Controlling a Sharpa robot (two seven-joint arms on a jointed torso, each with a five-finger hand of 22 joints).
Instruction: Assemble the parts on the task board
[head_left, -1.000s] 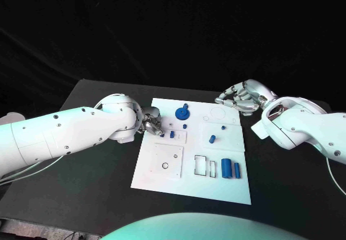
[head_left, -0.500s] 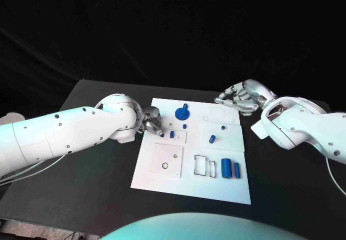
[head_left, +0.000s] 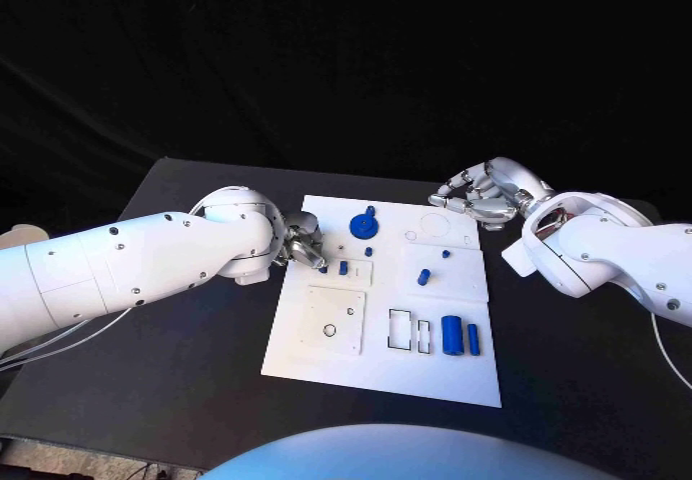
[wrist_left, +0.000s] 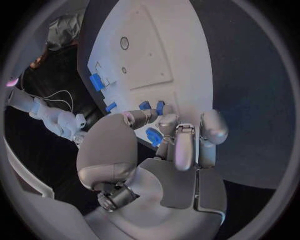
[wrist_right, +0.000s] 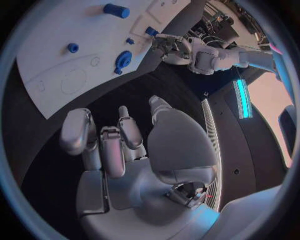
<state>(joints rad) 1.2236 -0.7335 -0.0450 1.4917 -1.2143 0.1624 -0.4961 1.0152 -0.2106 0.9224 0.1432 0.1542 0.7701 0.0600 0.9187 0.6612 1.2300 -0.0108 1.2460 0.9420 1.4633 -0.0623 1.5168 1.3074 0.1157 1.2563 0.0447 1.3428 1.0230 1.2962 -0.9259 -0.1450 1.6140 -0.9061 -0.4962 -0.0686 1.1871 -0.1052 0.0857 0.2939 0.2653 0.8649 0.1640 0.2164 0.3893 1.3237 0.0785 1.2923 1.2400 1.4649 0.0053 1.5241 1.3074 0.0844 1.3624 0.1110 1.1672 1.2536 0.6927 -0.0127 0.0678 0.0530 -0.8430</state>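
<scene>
The white task board (head_left: 378, 372) lies mid-table. My left hand (head_left: 303, 247) is at the board's left edge. Its fingertips (wrist_left: 164, 121) come together right beside two small blue parts (head_left: 343, 267) (wrist_left: 145, 105) standing in a small plate; whether they grip one is unclear. A third blue piece (wrist_left: 154, 136) shows between thumb and fingers. A round blue knob (head_left: 365, 226) (wrist_right: 123, 59) sits near the far edge. A blue peg (head_left: 426, 277), a blue cylinder (head_left: 453, 336) and a thin blue bar (head_left: 473, 340) sit on the right half. My right hand (head_left: 483, 195) (wrist_right: 119, 145) hovers by the far right corner, fingers curled in, holding nothing.
A square plate with a round hole (head_left: 335, 320) and rectangular slots (head_left: 410, 332) lie on the board's near half. Two ring outlines (head_left: 437, 226) mark the far right corner. Black table (head_left: 173, 370) surrounds the board on all sides.
</scene>
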